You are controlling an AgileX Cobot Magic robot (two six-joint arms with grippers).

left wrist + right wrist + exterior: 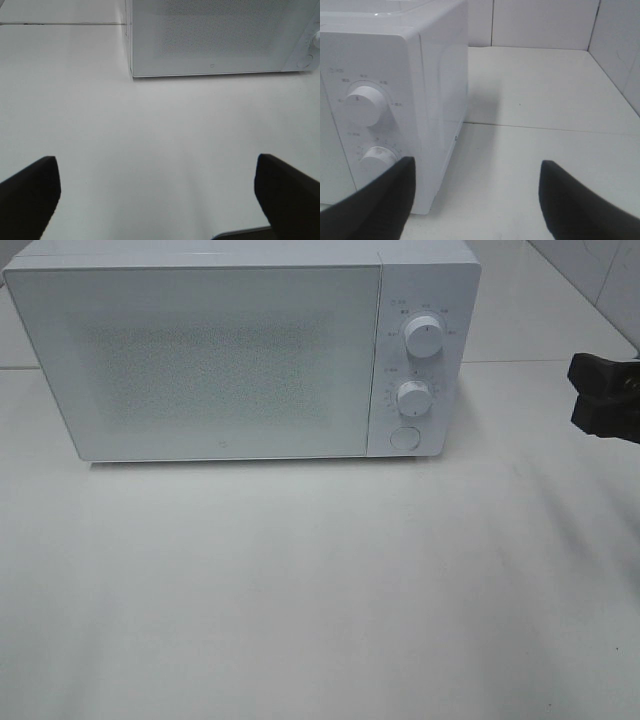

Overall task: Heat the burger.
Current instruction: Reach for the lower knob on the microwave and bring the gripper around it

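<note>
Nearest the robot, the left gripper point(156, 165) hangs low over the white table point(320, 600), jaws spread wide and empty. It faces the door of the microwave point(220, 360) from well back, which reads as a waiting stance rather than a reach.

Further along on the right side, the right gripper point(477, 167) is also spread with nothing between its fingers. It hovers off the microwave's control end, apart from it. From there it looks toward the upper knob point(424, 338), the lower knob point(412, 396) and the round button point(404, 437), probably so it can work the controls or the door release.

Beyond both, the microwave stands square on the table with its door shut, and the frosted panel hides the inside.

The burger shows in no view, neither on the bare table nor in either gripper. It may sit behind the closed door, but the pictures cannot settle that. Which way it points and how its long axis runs therefore cannot be told.
</note>
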